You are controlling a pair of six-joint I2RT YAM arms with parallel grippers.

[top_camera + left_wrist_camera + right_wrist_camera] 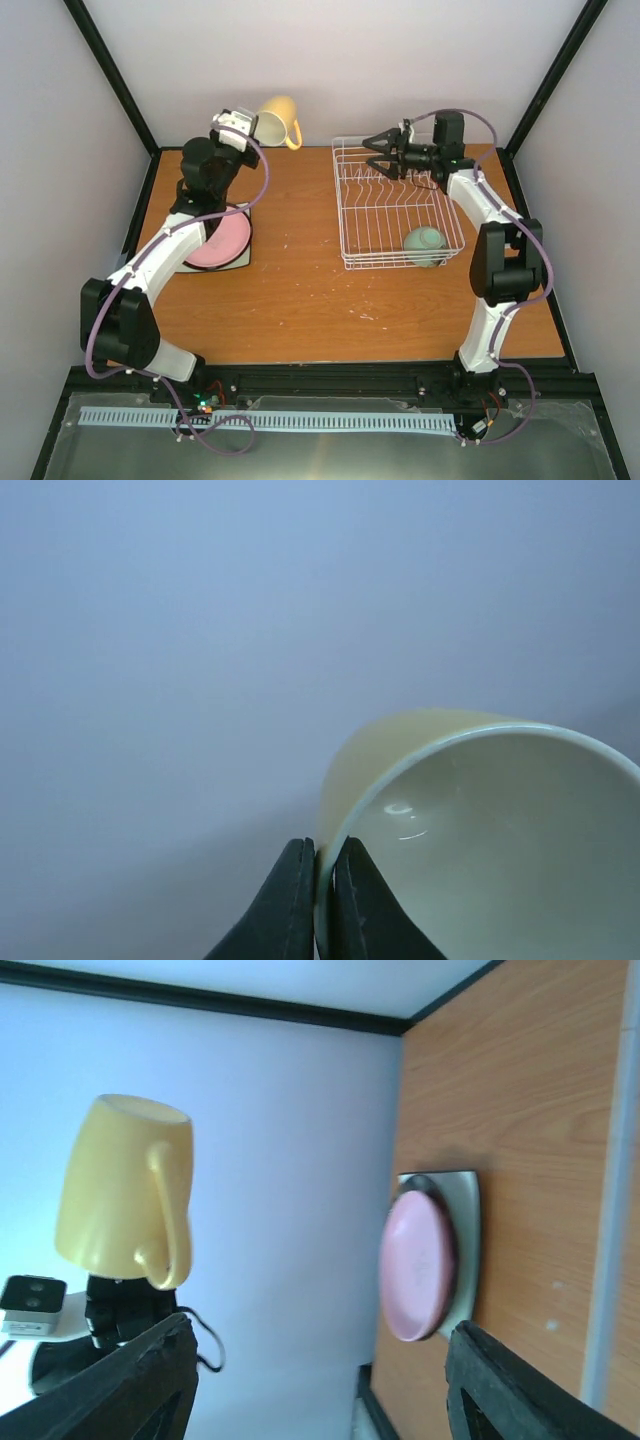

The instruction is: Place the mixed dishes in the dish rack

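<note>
My left gripper (250, 128) is raised at the back left near the wall, shut on the rim of the yellow mug (281, 121). In the left wrist view the two fingertips pinch the mug's wall (480, 830), one inside and one outside. My right gripper (372, 158) hovers over the far left corner of the white wire dish rack (345, 215), open and empty. A mint-green bowl (424, 243) sits in the rack's near right corner. The pink plate (220, 240) tops a stack on the white square plate (243, 262) at the left. The right wrist view shows the mug (120, 1185) and the pink plate (420, 1260).
Grey walls with black frame posts close in the wooden table (300, 290) on three sides. A dark plate rim (425, 1185) peeks out under the pink plate. My left arm reaches over the plate stack. A white rack wire (610, 1210) crosses the right wrist view.
</note>
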